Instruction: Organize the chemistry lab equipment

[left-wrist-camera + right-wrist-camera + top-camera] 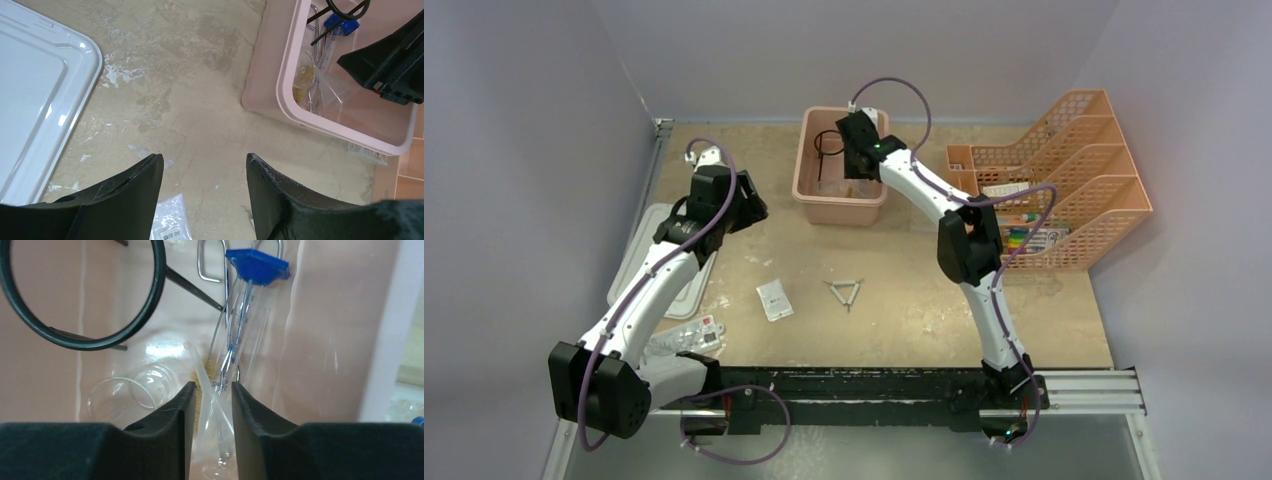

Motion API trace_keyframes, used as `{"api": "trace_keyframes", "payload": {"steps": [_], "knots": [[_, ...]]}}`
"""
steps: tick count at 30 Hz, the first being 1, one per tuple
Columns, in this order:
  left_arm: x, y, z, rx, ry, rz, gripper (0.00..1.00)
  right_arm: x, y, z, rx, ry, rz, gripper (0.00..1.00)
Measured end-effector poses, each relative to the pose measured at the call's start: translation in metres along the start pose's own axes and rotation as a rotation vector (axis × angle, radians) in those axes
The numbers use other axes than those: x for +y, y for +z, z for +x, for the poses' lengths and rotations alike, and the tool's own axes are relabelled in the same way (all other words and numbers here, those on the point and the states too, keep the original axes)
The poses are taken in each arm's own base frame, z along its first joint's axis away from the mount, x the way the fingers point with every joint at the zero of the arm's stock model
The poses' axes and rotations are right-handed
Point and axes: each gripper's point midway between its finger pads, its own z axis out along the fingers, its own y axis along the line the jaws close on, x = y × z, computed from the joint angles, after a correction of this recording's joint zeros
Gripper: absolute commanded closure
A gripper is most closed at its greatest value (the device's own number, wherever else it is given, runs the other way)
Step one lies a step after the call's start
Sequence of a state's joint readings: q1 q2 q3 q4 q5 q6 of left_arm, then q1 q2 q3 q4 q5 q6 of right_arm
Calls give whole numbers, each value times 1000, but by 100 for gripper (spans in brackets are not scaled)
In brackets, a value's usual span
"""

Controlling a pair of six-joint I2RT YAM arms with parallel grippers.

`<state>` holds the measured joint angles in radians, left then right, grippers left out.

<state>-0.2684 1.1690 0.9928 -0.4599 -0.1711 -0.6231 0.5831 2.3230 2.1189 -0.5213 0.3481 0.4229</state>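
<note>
My right gripper (213,386) hangs inside the pink tub (839,212), open by a narrow gap. A clear pipette in a thin clear bag (209,402) lies between and below its fingers, and neither finger presses on it. Beside it in the tub lie a black wire ring (80,342), a blue-capped graduated tube (257,265), metal tongs (199,265) and a clear beaker (130,390). My left gripper (205,160) stands open and empty above the table, just past a small white packet (170,220). A wire triangle (845,292) rests mid-table.
The white lid (639,262) lies flat at the left, under my left arm. A clear bag of small items (689,337) lies near the left arm's base. Orange mesh racks (1064,170) stand at the right, close behind my right arm's elbow.
</note>
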Motion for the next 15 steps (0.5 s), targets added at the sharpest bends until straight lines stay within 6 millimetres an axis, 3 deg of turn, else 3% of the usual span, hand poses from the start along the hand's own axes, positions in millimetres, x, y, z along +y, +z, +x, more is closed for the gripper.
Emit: {"api": "trace_keyframes", "payload": {"steps": [5,8,15], "knots": [[-1,-1,3,14,1,7,37,2,-13,-17,-33,0,-16,51],[-2,-1,5,24,1,13,36,1,-32,-32,-66,0,-31,46],[4,-6,11,35,-10,0,27,-6,-126,-77,-200,13,-148,37]]}}
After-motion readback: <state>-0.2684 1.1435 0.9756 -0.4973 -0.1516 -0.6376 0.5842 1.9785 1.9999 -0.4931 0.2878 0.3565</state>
